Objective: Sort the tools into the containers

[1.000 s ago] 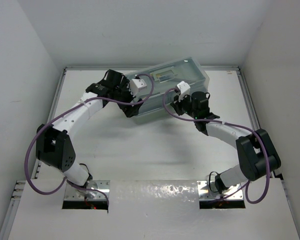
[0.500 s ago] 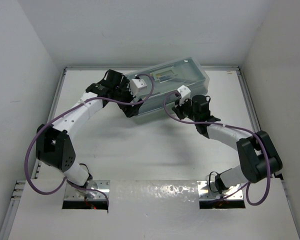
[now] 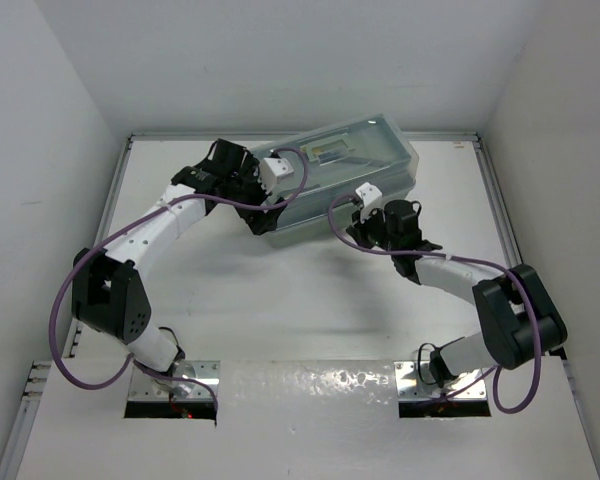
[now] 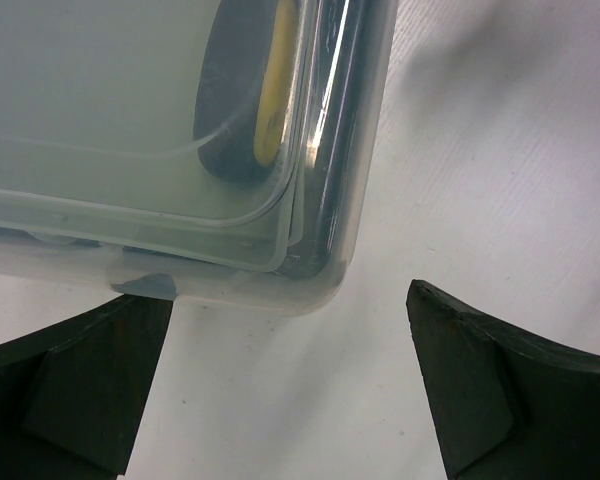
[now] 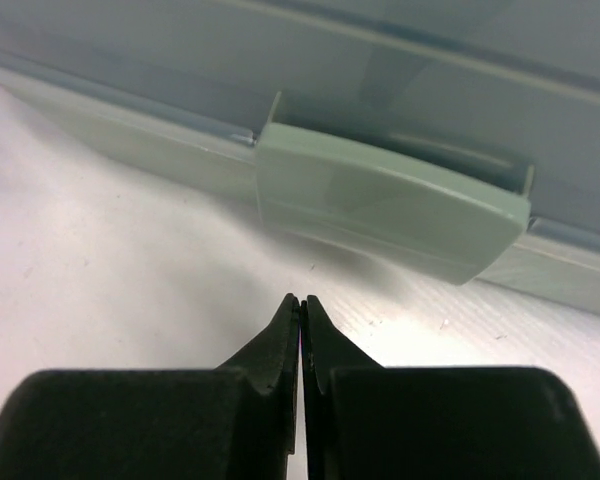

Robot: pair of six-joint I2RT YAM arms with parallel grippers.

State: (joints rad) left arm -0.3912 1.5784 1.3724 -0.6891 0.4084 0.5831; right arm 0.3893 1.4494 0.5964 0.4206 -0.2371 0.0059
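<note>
While the toolbox (image 3: 340, 180), upper centre, is straddled at its corner by the left gripper (image 4: 285, 305), spread wide, the latch (image 5: 390, 210) is faced by the right gripper (image 5: 300, 305), jaws pressed together on nothing. A yellow-black handle (image 4: 265, 100) is seen under the lid (image 4: 100, 100). The latch is probably best worked squarely at its lower lip, the box being braced.

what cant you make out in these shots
Top external: contents of the toolbox, too small and clouded by its lid.
Left wrist: what kind the yellow-black tool is; the frame edge and lid hide most of it.
Right wrist: whether the latch is fastened; the close angle hides its catch.
</note>
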